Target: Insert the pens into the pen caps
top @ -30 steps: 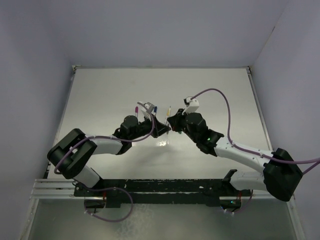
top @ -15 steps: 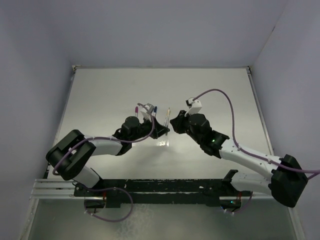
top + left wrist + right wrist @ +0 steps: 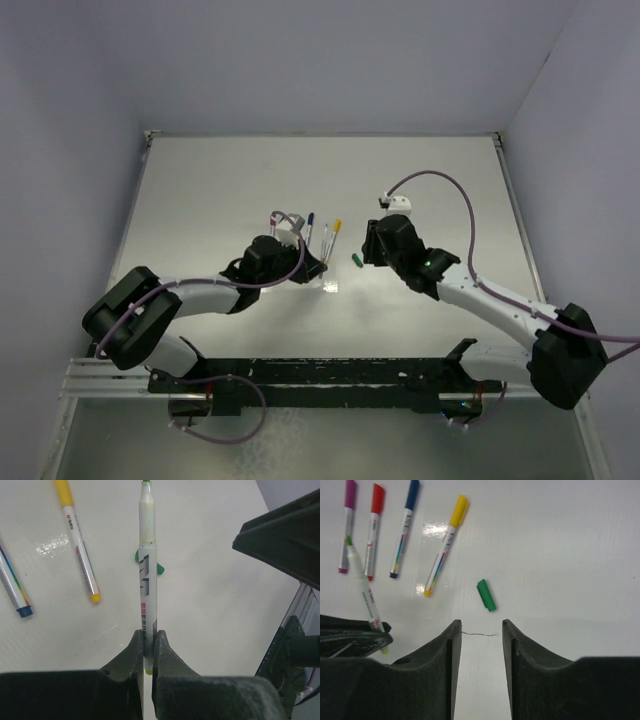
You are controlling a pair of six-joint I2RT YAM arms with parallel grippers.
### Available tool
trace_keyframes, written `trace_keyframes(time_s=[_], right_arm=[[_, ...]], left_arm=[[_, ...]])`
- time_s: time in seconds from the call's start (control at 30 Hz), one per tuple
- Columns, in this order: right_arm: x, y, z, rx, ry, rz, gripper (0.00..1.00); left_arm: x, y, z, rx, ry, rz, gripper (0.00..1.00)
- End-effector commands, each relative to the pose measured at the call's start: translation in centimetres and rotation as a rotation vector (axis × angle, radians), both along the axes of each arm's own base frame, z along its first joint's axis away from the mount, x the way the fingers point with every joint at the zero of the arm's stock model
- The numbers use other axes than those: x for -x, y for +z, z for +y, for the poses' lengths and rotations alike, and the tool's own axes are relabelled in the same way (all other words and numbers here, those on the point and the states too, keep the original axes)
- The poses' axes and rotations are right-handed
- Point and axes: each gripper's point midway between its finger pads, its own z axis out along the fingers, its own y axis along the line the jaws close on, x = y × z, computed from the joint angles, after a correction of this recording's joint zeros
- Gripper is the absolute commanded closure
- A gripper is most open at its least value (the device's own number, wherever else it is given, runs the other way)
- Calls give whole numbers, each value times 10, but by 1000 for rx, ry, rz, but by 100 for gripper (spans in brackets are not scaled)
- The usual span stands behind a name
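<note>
My left gripper (image 3: 146, 632) is shut on the lower end of a silvery-white pen (image 3: 146, 575) whose bare green tip points away from me. Behind that pen the green cap (image 3: 160, 569) lies loose on the table. In the right wrist view the same green cap (image 3: 486, 595) rests just ahead of my right gripper (image 3: 481, 625), which is open with nothing between its fingers. From above, the green cap (image 3: 354, 260) sits between the left gripper (image 3: 314, 266) and the right gripper (image 3: 371, 252).
Several capped pens lie side by side: purple (image 3: 346, 525), red (image 3: 374, 525), blue (image 3: 404, 530) and yellow (image 3: 446, 545). The white table (image 3: 430, 180) is walled at the back and sides. The right arm's black body (image 3: 285, 535) looms to the right of the held pen.
The right gripper has opened and drawn back to the right, leaving the green cap on the table. The left gripper has pulled slightly left with the pen still in it.
</note>
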Motion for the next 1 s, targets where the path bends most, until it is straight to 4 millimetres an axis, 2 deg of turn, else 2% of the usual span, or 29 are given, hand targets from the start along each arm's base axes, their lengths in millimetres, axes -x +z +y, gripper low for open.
trace_keyframes(time_s=[0.0, 0.37, 0.67, 0.73, 0.97], right_arm=[[-9, -28, -10, 38, 37, 190, 60], [-27, -66, 23, 104, 215, 317, 64], [-33, -89, 20, 167, 217, 355, 64], [-41, -84, 26, 166, 225, 336, 64], [-47, -94, 27, 196, 230, 349, 59]], left_arm=[[1, 3, 5, -29, -1, -7, 100], [18, 4, 8, -70, -78, 6, 100], [24, 3, 7, -67, -109, 9, 100], [25, 3, 7, -63, -115, 10, 100], [26, 4, 4, -46, -131, 7, 100]])
